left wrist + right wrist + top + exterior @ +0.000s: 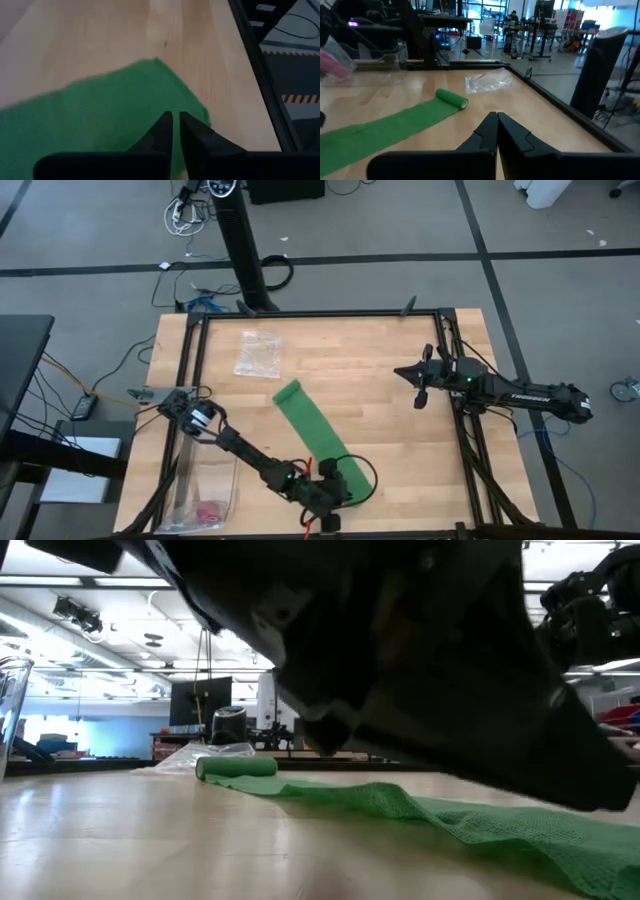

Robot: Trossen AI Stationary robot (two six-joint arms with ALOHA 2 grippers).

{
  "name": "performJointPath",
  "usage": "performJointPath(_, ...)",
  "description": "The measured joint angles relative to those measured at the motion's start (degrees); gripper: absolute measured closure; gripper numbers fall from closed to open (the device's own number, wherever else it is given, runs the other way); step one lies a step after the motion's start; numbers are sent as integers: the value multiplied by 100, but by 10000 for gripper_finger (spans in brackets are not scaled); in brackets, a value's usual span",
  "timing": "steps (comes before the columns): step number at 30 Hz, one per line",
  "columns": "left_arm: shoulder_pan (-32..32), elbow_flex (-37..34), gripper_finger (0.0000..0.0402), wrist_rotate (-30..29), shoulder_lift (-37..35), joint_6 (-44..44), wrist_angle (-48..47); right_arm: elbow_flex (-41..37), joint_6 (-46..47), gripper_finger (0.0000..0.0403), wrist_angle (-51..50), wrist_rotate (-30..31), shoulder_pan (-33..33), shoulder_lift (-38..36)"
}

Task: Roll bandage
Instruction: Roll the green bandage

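Wooden worktop (380, 380) bounded by a black frame, on a grey floor with cables. The bandage (322, 442) lies diagonally across the worktop centre, mostly unrolled, with a small rolled end (451, 98) at the far tip. A clear plastic bag (259, 353) lies just beyond that rolled end. A clear container (208, 485) with a pink item (207, 514) stands at the left near corner. Left end effector (175, 128) sits low over the bandage's near end, fingers nearly closed, and blocks much of the low view. Right end effector (496, 127) hovers near the right edge, fingers together, holding nothing.
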Motion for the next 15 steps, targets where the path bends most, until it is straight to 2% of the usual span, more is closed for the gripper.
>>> performJointPath(5, -7, 2, 364, 343, 12, 273, 74, 0, -226, 396, 37, 0, 0, 0)
performJointPath(15, -2, 9, 364, 531, 132, 400, 310, 0, -172, 394, 56, -3, 1, -1)
